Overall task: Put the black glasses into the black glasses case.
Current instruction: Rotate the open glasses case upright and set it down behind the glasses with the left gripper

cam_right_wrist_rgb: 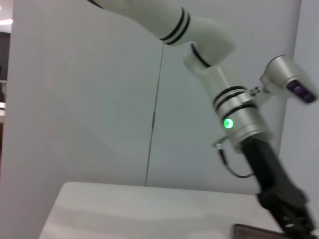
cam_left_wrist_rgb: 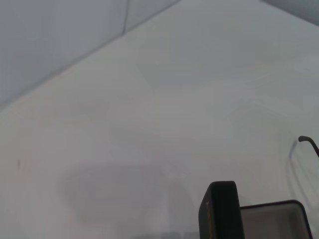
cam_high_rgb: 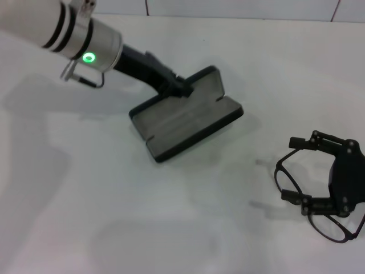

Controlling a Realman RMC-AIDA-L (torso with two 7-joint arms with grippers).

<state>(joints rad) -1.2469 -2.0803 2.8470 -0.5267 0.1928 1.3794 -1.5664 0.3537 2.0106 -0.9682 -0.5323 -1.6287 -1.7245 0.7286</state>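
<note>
The black glasses case [cam_high_rgb: 185, 123] is held open above the middle of the table, grey lining up, with its lid [cam_high_rgb: 204, 85] raised at the back. My left gripper [cam_high_rgb: 181, 87] reaches down from the upper left and pinches the lid's edge. The lid [cam_left_wrist_rgb: 222, 211] and the lining [cam_left_wrist_rgb: 271, 221] show in the left wrist view. The black glasses [cam_high_rgb: 337, 231] lie at the right. My right gripper [cam_high_rgb: 295, 169] hangs over them with its fingers [cam_high_rgb: 299, 142] wide apart on either side of one lens. One temple tip [cam_left_wrist_rgb: 309, 142] shows in the left wrist view.
The white table [cam_high_rgb: 102, 194] runs to a wall at the back. The right wrist view shows my left arm [cam_right_wrist_rgb: 239, 117] coming down to its gripper [cam_right_wrist_rgb: 286, 209] at the case edge [cam_right_wrist_rgb: 254, 230].
</note>
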